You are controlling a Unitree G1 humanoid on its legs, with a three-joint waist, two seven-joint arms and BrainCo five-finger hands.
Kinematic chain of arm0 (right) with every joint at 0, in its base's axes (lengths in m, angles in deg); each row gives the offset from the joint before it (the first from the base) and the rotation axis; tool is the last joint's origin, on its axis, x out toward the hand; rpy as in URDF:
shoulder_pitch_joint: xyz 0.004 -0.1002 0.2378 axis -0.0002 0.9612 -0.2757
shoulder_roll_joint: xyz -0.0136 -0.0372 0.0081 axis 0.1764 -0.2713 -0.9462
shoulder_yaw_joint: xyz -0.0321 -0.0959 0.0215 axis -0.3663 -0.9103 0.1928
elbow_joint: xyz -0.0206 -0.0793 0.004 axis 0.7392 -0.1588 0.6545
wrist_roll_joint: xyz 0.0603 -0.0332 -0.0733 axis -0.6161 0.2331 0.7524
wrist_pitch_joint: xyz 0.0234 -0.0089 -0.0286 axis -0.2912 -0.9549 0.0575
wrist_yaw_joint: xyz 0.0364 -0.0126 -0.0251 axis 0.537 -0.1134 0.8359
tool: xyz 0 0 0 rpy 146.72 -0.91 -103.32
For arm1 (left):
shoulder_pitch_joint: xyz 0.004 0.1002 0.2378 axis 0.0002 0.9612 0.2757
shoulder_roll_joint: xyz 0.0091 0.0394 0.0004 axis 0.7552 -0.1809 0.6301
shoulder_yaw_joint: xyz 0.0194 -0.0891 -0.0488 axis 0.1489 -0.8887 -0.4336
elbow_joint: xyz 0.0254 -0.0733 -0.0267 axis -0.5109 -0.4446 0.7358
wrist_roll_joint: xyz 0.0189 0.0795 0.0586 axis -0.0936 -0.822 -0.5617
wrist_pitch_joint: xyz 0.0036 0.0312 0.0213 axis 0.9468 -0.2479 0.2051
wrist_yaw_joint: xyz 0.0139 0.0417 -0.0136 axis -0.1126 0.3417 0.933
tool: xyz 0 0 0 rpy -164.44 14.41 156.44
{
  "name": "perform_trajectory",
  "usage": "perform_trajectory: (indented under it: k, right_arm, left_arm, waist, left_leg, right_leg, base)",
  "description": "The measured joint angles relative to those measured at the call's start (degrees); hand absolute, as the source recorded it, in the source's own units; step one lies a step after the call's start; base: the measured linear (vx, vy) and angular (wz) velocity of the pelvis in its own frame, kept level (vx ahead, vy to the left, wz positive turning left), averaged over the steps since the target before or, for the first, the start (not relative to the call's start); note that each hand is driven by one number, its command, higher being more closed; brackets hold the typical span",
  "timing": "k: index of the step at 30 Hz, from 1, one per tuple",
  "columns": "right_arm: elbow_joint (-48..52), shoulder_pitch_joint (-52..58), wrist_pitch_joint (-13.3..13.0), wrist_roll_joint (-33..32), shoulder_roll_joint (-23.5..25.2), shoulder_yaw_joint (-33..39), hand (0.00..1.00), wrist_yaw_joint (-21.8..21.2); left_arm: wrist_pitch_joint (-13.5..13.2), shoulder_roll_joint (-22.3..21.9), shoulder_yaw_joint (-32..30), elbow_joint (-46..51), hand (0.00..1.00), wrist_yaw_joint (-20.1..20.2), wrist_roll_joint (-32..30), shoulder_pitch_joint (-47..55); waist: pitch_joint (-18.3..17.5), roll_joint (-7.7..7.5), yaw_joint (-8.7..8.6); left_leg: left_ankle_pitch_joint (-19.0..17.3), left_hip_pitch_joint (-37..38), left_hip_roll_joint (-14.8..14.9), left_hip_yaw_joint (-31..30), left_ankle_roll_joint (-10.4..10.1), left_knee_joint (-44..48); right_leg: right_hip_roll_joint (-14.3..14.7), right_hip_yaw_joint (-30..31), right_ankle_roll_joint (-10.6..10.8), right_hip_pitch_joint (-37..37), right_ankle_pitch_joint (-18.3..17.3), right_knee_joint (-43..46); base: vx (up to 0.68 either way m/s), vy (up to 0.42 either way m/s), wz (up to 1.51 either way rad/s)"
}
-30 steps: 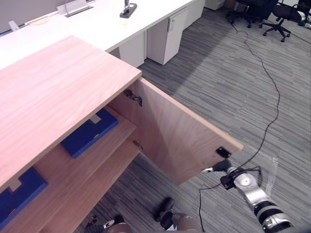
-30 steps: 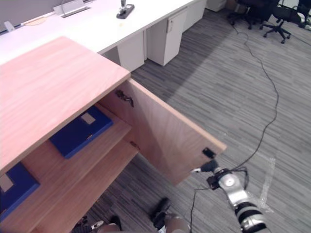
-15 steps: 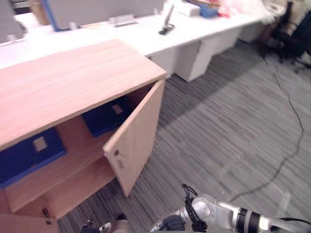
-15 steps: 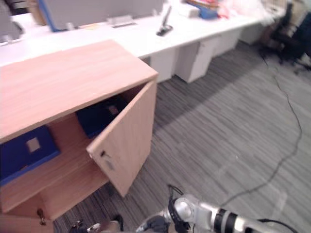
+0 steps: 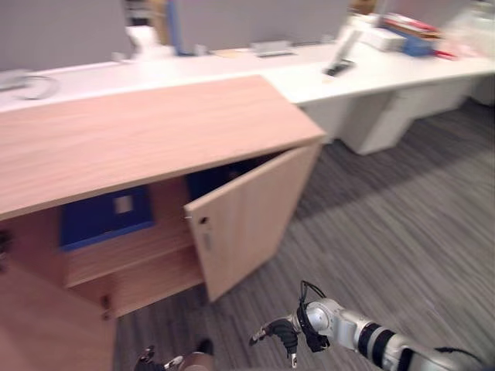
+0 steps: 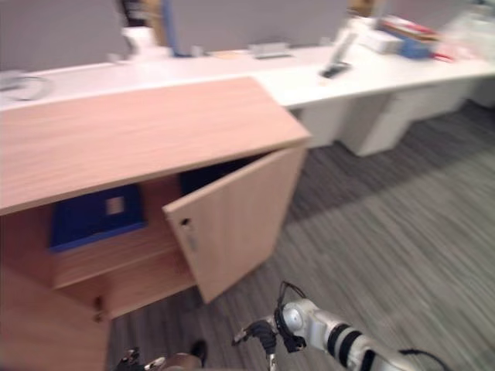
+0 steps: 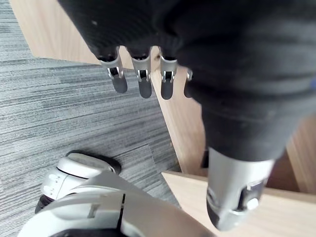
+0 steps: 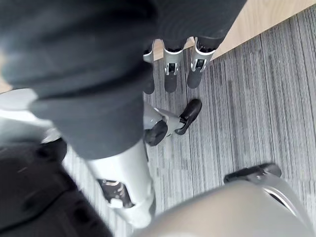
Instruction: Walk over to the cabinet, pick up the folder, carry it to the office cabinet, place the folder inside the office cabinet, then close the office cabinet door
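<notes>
Most of one blue folder (image 5: 223, 176) is hidden behind the right door (image 5: 251, 220), the rest dark in shadow. The left door (image 5: 46, 325) is cut off at the lower left corner. The desk items (image 5: 410, 35) are too blurred to identify.

Right hand (image 5: 277, 333) held low, fingers (image 8: 171, 76) relaxed, left hand (image 7: 142, 81) straight-fingered

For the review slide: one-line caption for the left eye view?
Right hand hangs low, apart from the half-open cabinet door; a blue folder lies on the shelf inside.
</notes>
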Motion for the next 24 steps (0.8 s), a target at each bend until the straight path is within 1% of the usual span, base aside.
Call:
perform_trajectory:
  k: [1,2,3,4,5,6,7,8,9,10,11,12,13,14,15,16,17,18,19,20,21,22,23,24]
  right_arm:
    - [-5.0,1.4,0.3,0.6,3.7,5.1,0.0,2.7]
    - [-9.0,2.6,0.8,1.4,6.9,10.8,0.0,5.8]
    - [-10.8,3.2,1.3,1.3,8.2,13.7,0.0,7.2]
    - [-13.9,3.9,1.9,1.2,10.1,18.7,0.0,8.9]
    - [-19.8,4.3,3.2,-0.3,12.8,26.4,0.0,11.1]
    - [-25.4,4.4,4.7,-2.3,14.9,33.8,0.0,13.7]
    - [-27.7,5.0,5.4,-3.5,15.3,36.8,0.0,15.0]
    - [-30.8,6.4,7.2,-6.1,15.9,41.2,0.0,17.9]
    - [-31.3,7.0,7.8,-7.3,16.3,42.8,0.0,19.1]
    - [-32.0,9.0,8.6,-8.9,16.3,45.2,0.0,20.6]
    - [-32.3,11.1,9.8,-10.7,16.5,47.4,0.0,21.5]
    - [-32.2,11.3,9.9,-12.1,16.9,49.1,0.0,22.0]
    - [-31.9,11.7,10.3,-12.8,17.7,51.4,0.0,22.8]
    - [-31.6,12.2,10.3,-14.6,17.9,54.2,0.0,23.5]
    - [-31.5,12.3,10.4,-15.0,17.9,55.7,0.0,23.8]
    - [-30.8,12.8,10.5,-16.3,17.9,57.2,0.0,24.4]
    - [-30.6,13.2,10.5,-17.1,17.7,58.3,0.0,24.6]
    - [-30.6,13.2,10.5,-17.1,17.5,58.3,0.0,24.5]
    - [-30.6,13.2,10.5,-17.1,17.3,58.3,0.0,24.5]
    - [-30.7,12.7,10.6,-17.0,17.3,59.0,0.0,24.4]
    - [-30.7,12.4,10.7,-16.9,17.8,59.9,0.0,24.4]
    - [-30.6,12.1,10.7,-17.0,18.5,61.1,0.0,24.3]
    - [-30.6,11.8,10.8,-17.0,18.7,62.0,0.0,24.1]
    - [-30.7,11.4,11.3,-18.2,18.9,62.9,0.0,24.0]
  left_arm:
    - [0.0,0.1,1.3,-0.6,0.0,0.0,-0.5,-0.4]
    - [0.0,0.3,2.2,-1.2,0.0,0.0,-0.9,-1.0]
    - [0.0,0.8,2.9,-1.9,0.0,0.0,-1.2,-1.7]
    - [0.1,1.5,3.8,-2.5,0.0,0.1,-1.7,-2.6]
    - [0.1,2.3,4.6,-2.4,0.0,0.6,-2.4,-3.0]
    - [0.4,2.4,4.6,-2.5,0.0,0.9,-3.1,-3.3]
    - [0.7,2.1,4.5,-2.4,0.0,0.9,-3.1,-3.4]
    - [0.8,1.2,3.6,-2.3,0.0,0.7,-2.2,-2.8]
    - [1.1,0.7,2.8,-2.4,0.0,0.6,-1.4,-2.8]
    - [1.7,-0.4,1.1,-2.4,0.0,0.5,-0.3,-2.7]
    - [2.1,-1.2,-0.5,-2.4,0.0,0.4,2.4,-2.6]
    - [2.2,-1.2,-1.3,-2.3,0.0,0.3,3.8,-2.6]
    - [2.5,-1.1,-1.7,-2.3,0.0,0.3,6.3,-2.6]
    - [2.5,-0.5,-1.6,-2.2,0.0,0.2,9.8,-3.8]
    - [2.5,-0.4,-1.6,-2.1,0.0,0.0,11.0,-4.6]
    - [2.5,0.0,-1.3,-1.9,0.0,-0.1,12.7,-6.0]
    - [2.5,0.1,-1.1,-1.9,0.0,-0.1,13.2,-6.6]
    - [2.5,0.1,-0.9,-1.9,0.0,0.0,13.3,-6.5]
    - [2.5,0.0,-0.6,-2.1,0.0,0.0,13.8,-5.7]
    - [2.5,-0.1,-0.3,-2.6,0.0,0.2,14.0,-5.7]
    - [2.5,0.0,-0.5,-3.0,0.0,0.4,14.7,-5.6]
    - [2.5,0.4,-0.6,-3.3,0.0,0.7,15.2,-5.6]
    - [2.6,0.5,-0.8,-3.8,0.0,0.9,15.7,-5.7]
    - [3.0,0.4,-2.3,-4.8,0.0,1.5,17.7,-5.5]
  waist:
    - [0.2,1.49,-0.18]
    - [0.1,1.68,-0.74]
    - [0.0,1.6,-1.04]
    - [0.2,1.28,-1.34]
    - [0.5,0.57,-1.56]
    - [0.5,-0.16,-1.67]
    - [0.5,0.22,-1.35]
    - [0.1,1.08,-0.42]
    - [0.4,1.56,-0.5]
    - [0.1,2.45,-0.71]
    - [0.2,2.76,-0.45]
    - [0.2,2.9,-0.31]
    - [0.8,2.04,-0.63]
    - [1.9,1.14,-1.18]
    - [2.4,0.69,-1.42]
    - [3.7,0.33,-1.58]
    - [4.2,0.13,-2.03]
    - [4.3,0.34,-2.23]
    - [4.3,0.97,-2.38]
    - [4.9,1.53,-2.06]
    - [5.1,1.05,-1.93]
    - [5.2,0.65,-1.87]
    - [5.2,0.63,-1.87]
    - [5.1,0.62,-1.57]
  left_leg:
    - [-0.2,-0.1,-1.0,-5.0,0.2,1.7]
    - [-0.4,-1.3,-2.5,-10.7,-0.1,2.9]
    - [-0.4,-2.2,-3.5,-13.3,-0.1,3.6]
    - [-0.3,-3.0,-5.1,-16.9,-0.3,4.2]
    - [-0.1,-3.8,-7.1,-19.9,-0.7,4.9]
    - [-0.2,-4.1,-9.4,-23.7,-1.2,5.9]
    - [-0.2,-3.8,-9.6,-25.4,-1.7,5.8]
    - [0.1,-3.9,-8.5,-27.7,-2.3,4.3]
    - [0.3,-4.2,-8.1,-28.2,-2.5,4.3]
    - [0.2,-6.3,-7.6,-28.3,-2.5,6.5]
    - [0.4,-6.9,-6.8,-29.3,-4.2,6.2]
    - [1.1,-6.7,-6.4,-29.9,-5.2,5.2]
    - [3.2,-6.7,-6.0,-29.5,-5.5,3.3]
    - [5.4,-7.3,-5.9,-23.9,-3.2,2.1]
    - [5.5,-8.0,-5.7,-19.5,-0.3,2.1]
    - [4.4,-10.9,-3.6,-7.9,4.5,4.4]
    - [3.2,-14.1,-1.2,3.8,4.8,10.0]
    - [2.4,-15.2,-0.2,9.3,4.4,13.8]
    - [-0.6,-15.1,1.0,17.3,4.7,16.5]
    - [-1.1,-14.8,0.0,18.6,6.1,16.0]
    - [-1.1,-14.6,-0.9,18.4,6.1,15.2]
    - [-0.7,-14.6,-3.0,17.4,6.6,13.7]
    - [-0.6,-14.5,-4.0,16.9,6.8,13.0]
    - [0.5,-13.0,-6.2,16.0,6.9,9.5]
  right_leg:
    - [1.8,6.9,-1.2,-1.7,-2.3,3.6]
    - [5.8,14.8,1.9,-1.3,-6.2,-0.9]
    - [7.6,18.8,3.8,-0.7,-7.2,-4.0]
    - [9.5,23.5,5.2,0.7,-8.1,-8.9]
    - [9.6,25.1,5.4,2.4,-8.1,-15.2]
    - [9.2,23.8,7.3,3.6,-6.6,-17.5]
    - [8.9,21.2,7.2,4.4,-7.0,-17.6]
    - [9.5,17.8,6.5,5.2,-7.3,-18.4]
    - [9.8,16.3,6.2,5.8,-7.3,-19.0]
    - [10.9,13.1,5.6,6.5,-7.4,-19.7]
    - [12.2,10.9,5.2,7.2,-7.6,-19.9]
    - [12.9,10.0,5.0,7.7,-7.8,-20.2]
    - [13.0,7.3,4.8,8.8,-7.9,-21.1]
    - [12.1,3.3,4.8,10.9,-7.9,-22.1]
    - [11.5,1.0,4.9,11.4,-7.9,-22.4]
    - [10.9,-3.3,4.9,13.3,-7.9,-22.9]
    - [10.4,-7.1,4.9,14.9,-7.9,-23.6]
    - [10.1,-8.6,4.9,15.8,-7.9,-23.8]
    - [9.9,-10.3,5.1,17.1,-8.0,-23.7]
    - [9.5,-11.0,5.6,17.9,-8.4,-23.1]
    - [8.9,-11.0,5.5,17.9,-8.3,-23.2]
    - [7.9,-11.1,5.4,18.0,-8.2,-23.6]
    - [7.4,-11.1,5.2,18.0,-8.1,-23.6]
    - [6.2,-11.0,4.5,18.3,-7.4,-23.6]
  base:
    - [0.1,-0.007,2.27]
    - [0.09,-0.062,2.41]
    - [0.05,-0.148,2.35]
    - [-0.03,-0.21,2.26]
    - [-0.11,-0.276,2.59]
    - [-0.13,-0.247,2.23]
    - [-0.13,-0.241,1.74]
    - [-0.07,-0.199,1.1]
    - [-0.06,-0.232,1.17]
    - [-0.02,-0.233,1.02]
    - [0.0,-0.243,0.91]
    - [0.05,-0.275,0.82]
    - [0.07,-0.253,1.16]
    - [0.07,-0.207,1.4]
    - [0.05,-0.122,1.67]
    - [0.05,-0.091,1.66]
    - [0.08,-0.074,1.57]
    - [0.14,-0.035,1.31]
    - [0.27,0.044,1.04]
    - [0.27,0.063,0.88]
    - [0.28,0.1,0.73]
    - [0.15,0.078,0.5]
    - [0.17,0.099,0.68]
    - [0.12,0.072,0.45]
